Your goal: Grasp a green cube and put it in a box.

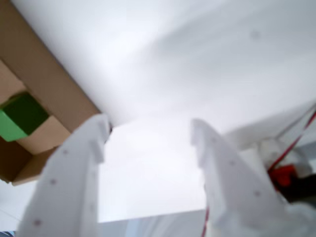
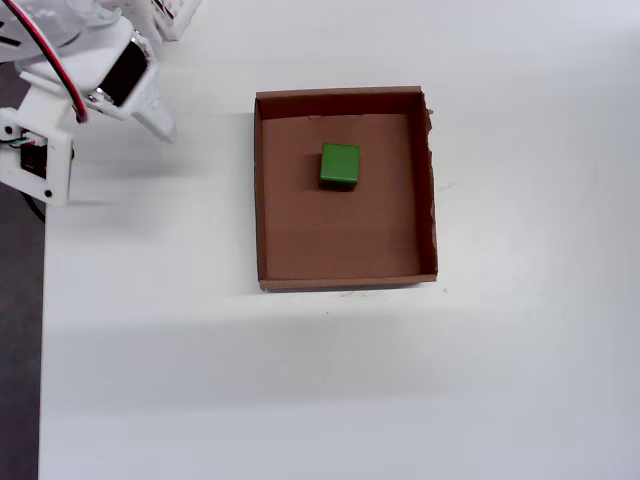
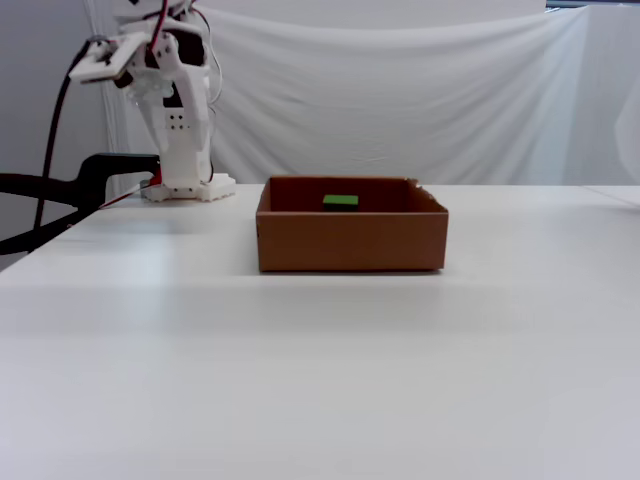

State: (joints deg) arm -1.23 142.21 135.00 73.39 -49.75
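The small bright-green cube [image 2: 340,166] sits inside the shallow brown cardboard box [image 2: 346,271]; the white two-finger gripper [image 1: 148,136] hangs released, holding nothing, well apart

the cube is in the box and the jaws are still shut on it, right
Not quite. The cube is in the box, but the jaws are open and empty, well off to the box's left in the overhead view; the wrist view shows the gap between them with nothing in it.
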